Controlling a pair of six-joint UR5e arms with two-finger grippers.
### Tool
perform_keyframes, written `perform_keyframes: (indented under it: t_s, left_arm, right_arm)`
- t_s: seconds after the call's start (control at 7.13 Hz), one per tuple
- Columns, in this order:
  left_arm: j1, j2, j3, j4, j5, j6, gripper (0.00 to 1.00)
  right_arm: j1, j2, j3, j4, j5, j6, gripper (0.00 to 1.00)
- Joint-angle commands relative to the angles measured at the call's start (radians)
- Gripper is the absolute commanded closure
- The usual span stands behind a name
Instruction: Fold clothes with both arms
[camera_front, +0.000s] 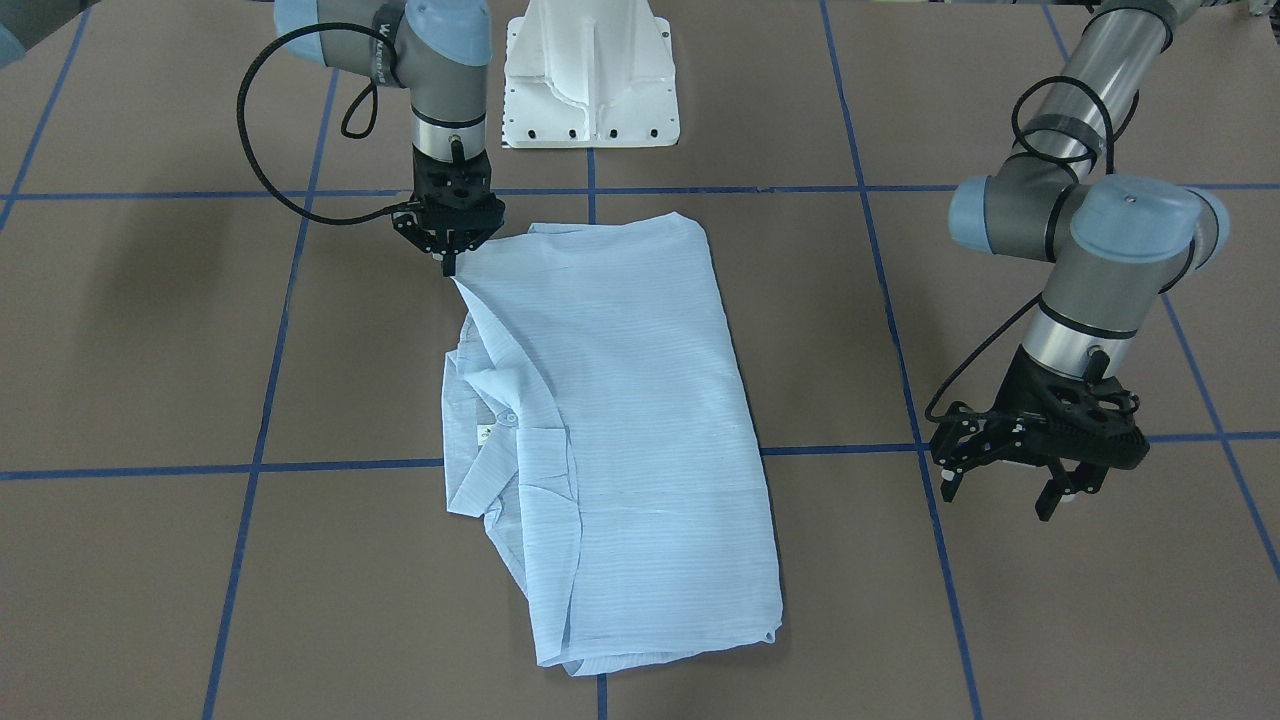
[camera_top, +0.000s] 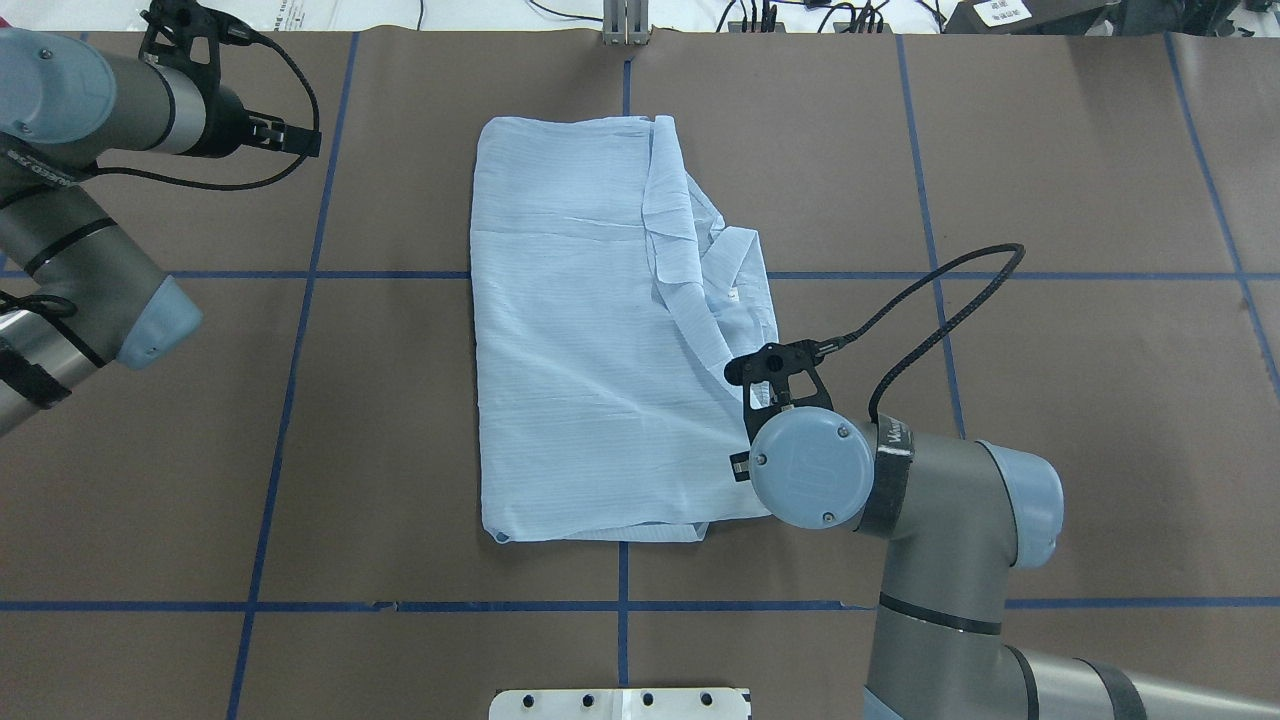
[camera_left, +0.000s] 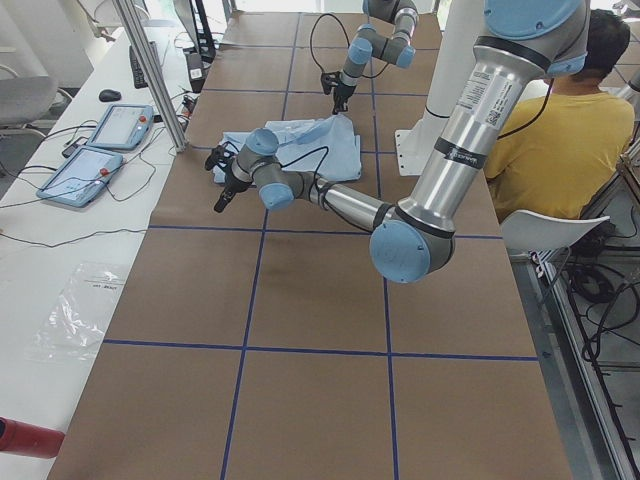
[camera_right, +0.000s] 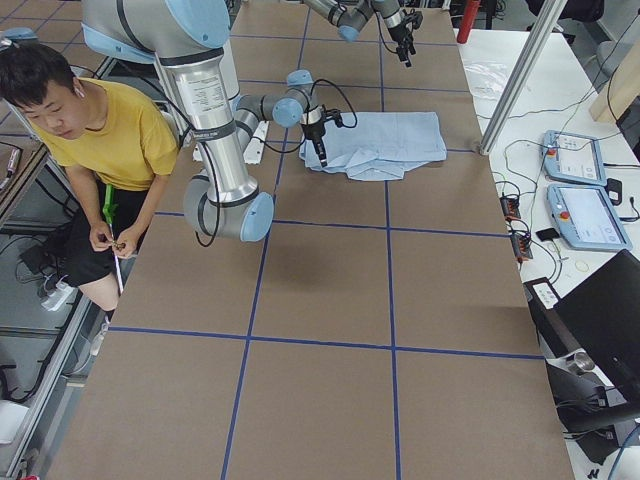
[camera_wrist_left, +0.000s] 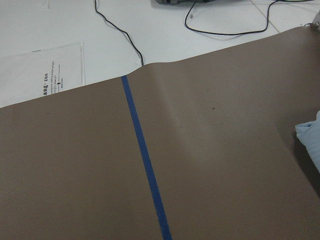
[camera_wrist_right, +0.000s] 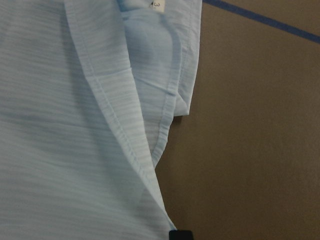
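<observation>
The light blue striped shirt lies folded into a long rectangle at the table's middle, collar towards my right arm's side; it also shows in the overhead view. My right gripper is shut on the shirt's edge near the collar, low at the table. In the right wrist view a black fingertip meets the shirt's edge. From overhead its wrist cap hides the fingers. My left gripper is open and empty, above bare table well off the shirt's other side. The left wrist view shows only a shirt corner.
The white pedestal base stands at the robot's side of the table. Blue tape lines grid the brown table cover. A person in yellow sits beside the table. Two pendants and cables lie on the white bench beyond the far edge.
</observation>
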Motion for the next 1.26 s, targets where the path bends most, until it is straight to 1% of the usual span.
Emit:
perform_keyframes:
  t_s: [0.0,0.28,0.56,0.7,0.84,0.98,1.12]
  left_arm:
    - [0.001,0.000,0.002,0.000,0.000,-0.003,0.00]
    - [0.001,0.001,-0.001,0.000,0.000,-0.003,0.00]
    - [0.003,0.000,-0.002,0.000,-0.008,-0.003,0.00]
    - [0.001,0.000,-0.018,0.002,-0.064,-0.008,0.00]
    - [0.001,0.004,-0.059,0.005,-0.142,-0.056,0.00]
    - [0.010,0.030,-0.147,0.006,-0.205,-0.174,0.00]
    - [0.062,0.072,-0.262,0.015,-0.225,-0.264,0.00]
  right_arm:
    - [-0.028,-0.012,-0.021,0.007,-0.005,0.089,0.01]
    - [0.006,0.000,-0.027,0.064,-0.011,0.104,0.00]
    - [0.081,0.035,-0.043,0.178,-0.005,0.109,0.00]
    - [0.110,0.040,-0.040,0.243,0.001,0.129,0.00]
    - [0.133,0.038,-0.038,0.289,0.006,0.203,0.00]
    - [0.153,0.038,-0.017,0.305,0.009,0.256,0.00]
    - [0.174,0.020,0.020,0.305,0.021,0.273,0.00]
